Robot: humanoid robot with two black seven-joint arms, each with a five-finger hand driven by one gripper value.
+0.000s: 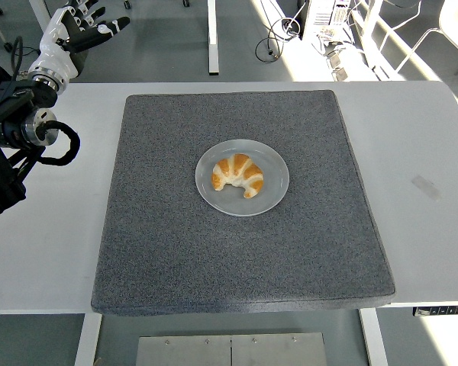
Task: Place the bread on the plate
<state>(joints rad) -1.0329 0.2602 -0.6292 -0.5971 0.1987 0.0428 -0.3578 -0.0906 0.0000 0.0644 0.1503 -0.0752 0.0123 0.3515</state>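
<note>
Grey mat [237,259] bears plate [275,194] holding bread [237,174].

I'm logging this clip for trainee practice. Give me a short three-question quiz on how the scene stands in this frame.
1. True or false: the croissant lies on the plate.
2. What does the plate rest on? A) bare white table B) grey mat C) a tray
3. Where is the left hand, and does it hold anything?

Key:
1. True.
2. B, the grey mat.
3. At the picture's top left, beyond the table's far edge, fingers spread, holding nothing.
</note>
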